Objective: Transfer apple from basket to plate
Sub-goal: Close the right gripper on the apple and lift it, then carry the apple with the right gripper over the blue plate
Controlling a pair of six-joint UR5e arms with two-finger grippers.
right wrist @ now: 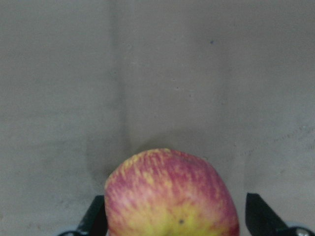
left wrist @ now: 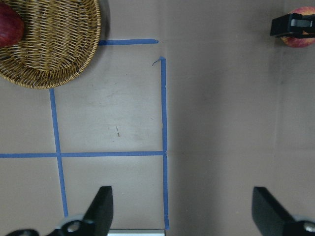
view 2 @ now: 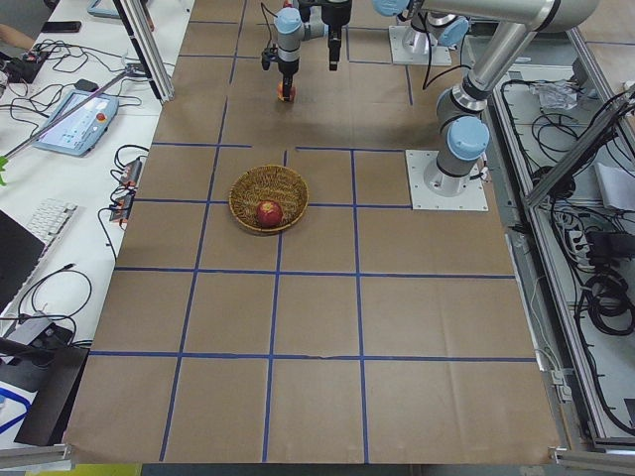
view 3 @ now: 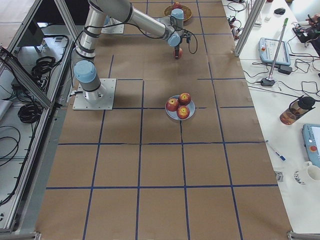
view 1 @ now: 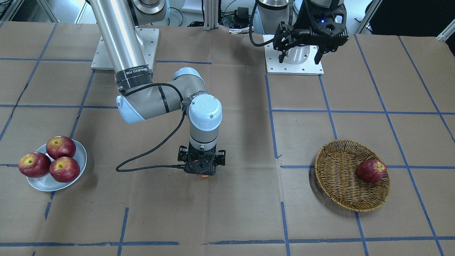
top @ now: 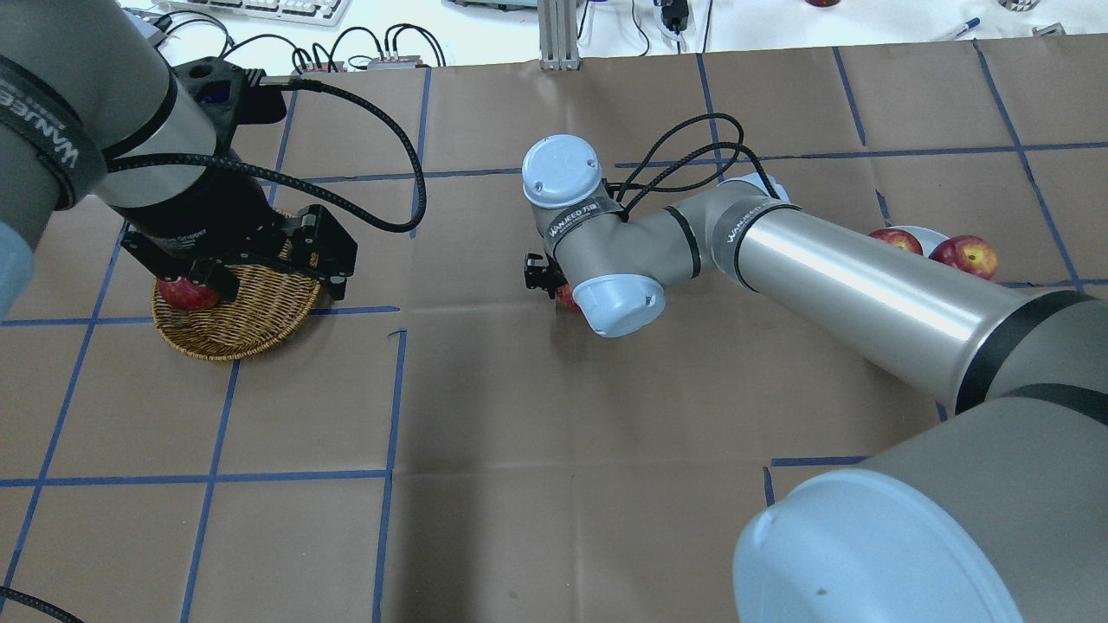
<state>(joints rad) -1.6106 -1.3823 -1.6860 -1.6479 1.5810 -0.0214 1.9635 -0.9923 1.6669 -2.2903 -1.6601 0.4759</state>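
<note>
The pinkish-red apple (right wrist: pixel 172 196) with a yellow blush lies on the brown paper at the table's middle (view 1: pixel 203 175). My right gripper (view 1: pixel 201 170) points straight down over it. In the right wrist view its fingers (right wrist: pixel 258 216) stand wide on either side of the apple, open, with a small gap on the right. The wicker basket (view 1: pixel 337 177) holds one darker red apple (view 1: pixel 371 171). My left gripper (view 1: pixel 300 58) is open and empty, high up near its base. The pale plate (view 1: pixel 80 156) carries three dark red apples.
Blue tape lines grid the brown paper. The right arm's black cable (view 1: pixel 149 153) loops over the table between the gripper and the plate. Both arm bases (view 1: pixel 295 60) stand at the robot's edge.
</note>
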